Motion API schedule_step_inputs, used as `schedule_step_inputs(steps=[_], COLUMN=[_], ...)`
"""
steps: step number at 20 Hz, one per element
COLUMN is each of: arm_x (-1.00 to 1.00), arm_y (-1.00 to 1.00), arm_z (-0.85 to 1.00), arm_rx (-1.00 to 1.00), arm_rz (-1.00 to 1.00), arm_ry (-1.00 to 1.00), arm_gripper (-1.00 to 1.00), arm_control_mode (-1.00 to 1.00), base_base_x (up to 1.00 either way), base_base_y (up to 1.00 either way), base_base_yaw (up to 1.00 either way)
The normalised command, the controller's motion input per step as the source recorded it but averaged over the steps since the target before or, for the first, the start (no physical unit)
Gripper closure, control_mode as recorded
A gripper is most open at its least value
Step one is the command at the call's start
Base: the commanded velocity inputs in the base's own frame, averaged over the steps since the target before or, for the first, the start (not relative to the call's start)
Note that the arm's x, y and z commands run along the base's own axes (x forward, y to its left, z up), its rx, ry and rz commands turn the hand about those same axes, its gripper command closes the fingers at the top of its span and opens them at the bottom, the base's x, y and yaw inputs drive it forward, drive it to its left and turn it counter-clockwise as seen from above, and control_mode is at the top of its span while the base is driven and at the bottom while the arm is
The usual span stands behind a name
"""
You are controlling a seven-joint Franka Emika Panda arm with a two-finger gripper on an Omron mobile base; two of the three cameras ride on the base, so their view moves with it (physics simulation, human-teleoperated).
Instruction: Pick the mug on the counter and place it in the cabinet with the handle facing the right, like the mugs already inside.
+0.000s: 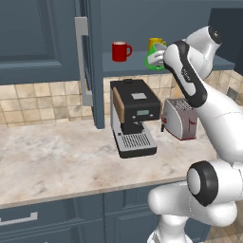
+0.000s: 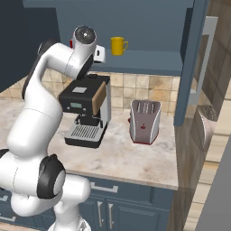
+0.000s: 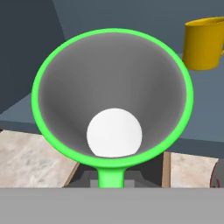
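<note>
Showing a rendered kitchen, left to right in the left base view: dark blue-grey cabinet (image 1: 97, 61) with its door swung open and a long vertical silver bar (image 1: 81, 61) on the door edge; red mug (image 1: 120, 51) upright on the cabinet shelf, loop handle pointing right; black and silver coffee machine (image 1: 133, 116) standing on the counter (image 1: 52, 156) below the shelf; yellow mug (image 1: 154, 44) further right on the same shelf, partly hidden; green mug (image 1: 155, 60) just in front of and below the yellow one, at the front edge of the shelf, lifted clear of the beige marbled counter and carried at the end of the white arm; silver toaster (image 1: 180, 118) on the counter to the right of the coffee machine, near the tiled wall. Seen from the right base view: arm's upper joint covering the spot where the hand reaches the shelf, yellow mug standing apart to its right with handle to the right, coffee machine and toaster side by side but not touching. Looking along the hand: green rim filling most of the frame, pale grey inside, round white bottom, green handle (image 3: 110, 177) pointing down toward the gripper (image 3: 110, 186), yellow mug at upper right on the blue shelf. Fingers hidden behind the mug; jaws narrow, clamped on the green mug at its handle side.
</note>
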Motion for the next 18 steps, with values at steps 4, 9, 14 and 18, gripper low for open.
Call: schedule_step_inputs(steps=[4, 9, 14, 18], arm_x=[0.16, 0.24, 0.23, 0.12], arm_y=[0.0, 0.0, 0.0, -0.06], arm_z=[-0.01, -0.23, -0.23, 0.0], arm_rx=[0.0, 0.0, 0.0, 0.0], arm_rz=[0.0, 0.0, 0.0, 0.0], arm_ry=[0.03, 0.07, 0.06, 0.0], arm_gripper=[1.0, 1.0, 1.0, 1.0], arm_control_mode=[-1.0, -1.0, -1.0, -1.0], base_base_x=[0.0, 0.0, 0.0, 0.0], base_base_y=[0.0, 0.0, 0.0, 0.0], base_base_yaw=[0.0, 0.0, 0.0, 0.0])
